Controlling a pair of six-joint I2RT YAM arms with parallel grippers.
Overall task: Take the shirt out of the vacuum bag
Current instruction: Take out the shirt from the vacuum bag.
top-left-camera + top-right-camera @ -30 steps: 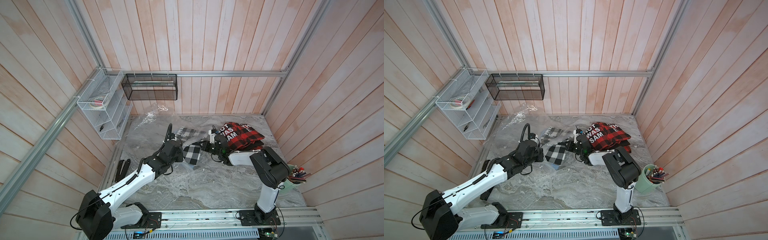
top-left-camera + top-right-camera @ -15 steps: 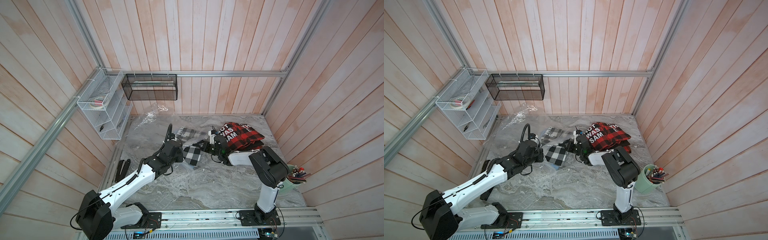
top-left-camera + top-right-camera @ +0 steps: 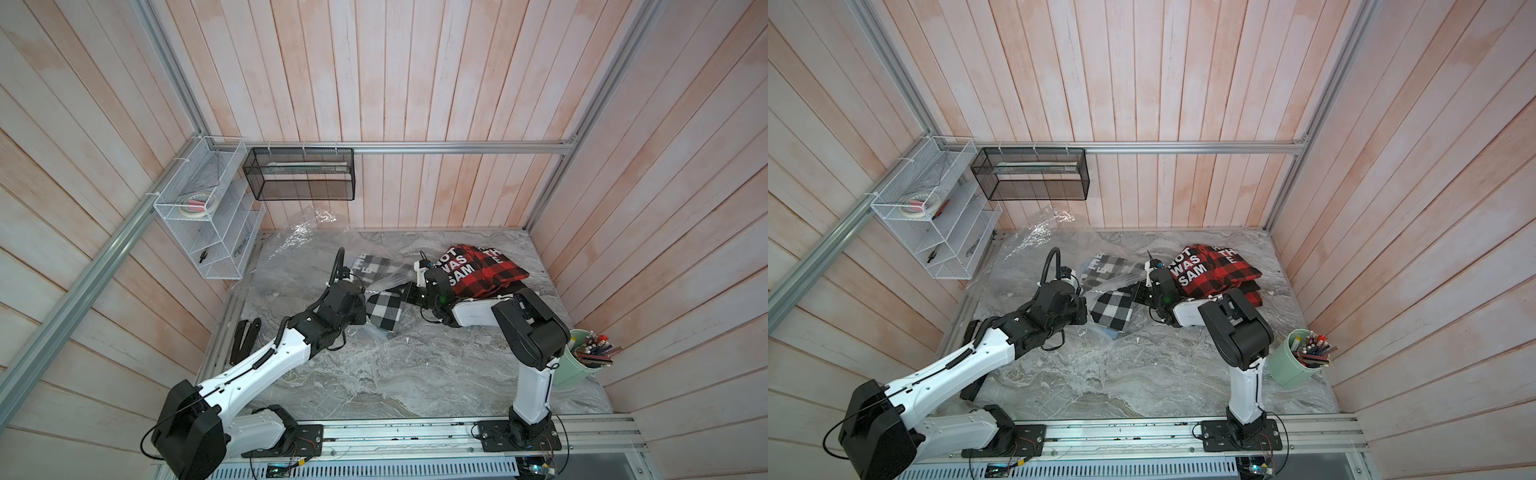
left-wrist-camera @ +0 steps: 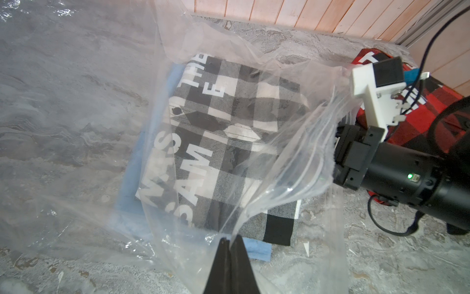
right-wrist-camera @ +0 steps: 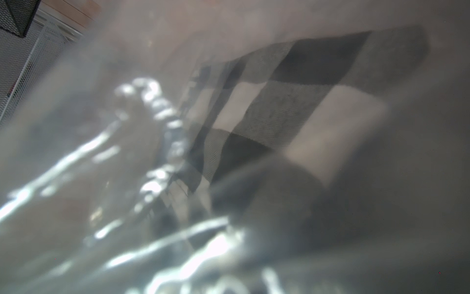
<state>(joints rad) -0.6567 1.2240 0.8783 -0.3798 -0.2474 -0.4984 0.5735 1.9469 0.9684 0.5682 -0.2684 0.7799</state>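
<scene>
Little has changed over the last second: both arms stay at the mouth of the vacuum bag (image 4: pixel 292 142) on the desk (image 3: pixel 395 374). The left tool (image 4: pixel 230 245) is pinched shut on its film. The right tool (image 4: pixel 335 150), veiled by bunched plastic, is closed on the shirt in the bag's mouth. The black-and-white checked shirt (image 4: pixel 277 224) lies mostly inside, one corner out. Red checked shirts (image 3: pixel 482 270) sit just behind the right arm. Film blurs the right wrist view.

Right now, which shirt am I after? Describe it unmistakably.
On the grey marbled tabletop, find the clear crinkly plastic vacuum bag spreading from the back left corner. The folded black-and-white checked shirt lies in its mouth, mid-table. Unlike the red-and-black checked shirts beside it, it is mostly under plastic.
</scene>
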